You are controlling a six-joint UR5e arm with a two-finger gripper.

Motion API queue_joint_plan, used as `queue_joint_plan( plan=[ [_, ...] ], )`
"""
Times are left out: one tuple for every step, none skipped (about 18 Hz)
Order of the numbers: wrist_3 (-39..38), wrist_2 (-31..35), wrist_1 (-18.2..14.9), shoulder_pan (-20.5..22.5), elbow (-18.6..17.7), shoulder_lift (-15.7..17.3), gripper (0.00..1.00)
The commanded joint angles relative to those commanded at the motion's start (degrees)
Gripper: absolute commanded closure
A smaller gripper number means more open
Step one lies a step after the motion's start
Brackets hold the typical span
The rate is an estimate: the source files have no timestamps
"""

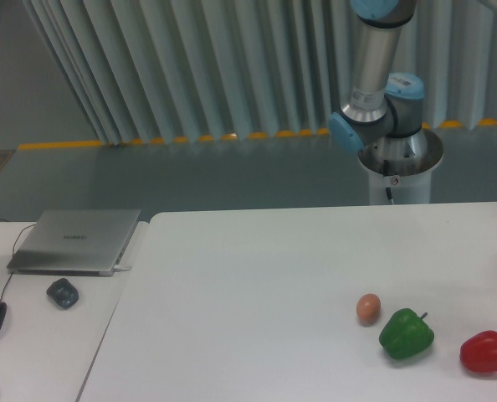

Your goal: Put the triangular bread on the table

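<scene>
Along the table's right front edge I see only egg and two peppers; bread and gripper are out of view, so I expect a light, crumbly wedge needing gentle side grip.

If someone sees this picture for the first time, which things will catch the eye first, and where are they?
The bright green pepper and red pepper stand out at the near right of the white table, with a small egg just left of the green one. Behind the table rises the grey and blue robot arm. A closed laptop lies on the side desk, left.
</scene>
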Motion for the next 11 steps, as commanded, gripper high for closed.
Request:
queue_joint_plan(
  plan=[
    [-0.35,-0.88,0.00,0.70,0.00,0.00,0.00],
    [-1.13,-1.49,0.09,1.58,0.00,0.00,0.00],
    [-1.66,-1.85,0.17,2.55,0.09,0.00,0.00],
    [-1.67,-1.94,0.17,3.25,0.17,0.00,0.00],
    [-1.76,-1.94,0.17,4.13,0.26,0.00,0.00],
    [-1.76,-2.29,0.26,5.44,0.26,0.00,0.00],
    [-1.93,-3.68,0.26,6.42,0.26,-0.17,0.00],
    [-1.93,-4.48,0.26,7.64,0.00,-0.18,0.00],
    [-2.28,-4.66,0.26,8.09,-0.17,-0.44,0.00],
    [-2.98,-4.75,0.35,8.53,-0.18,-0.79,0.00],
    [-4.03,-4.75,0.35,8.53,-0.35,-1.31,0.00]
  ],
)
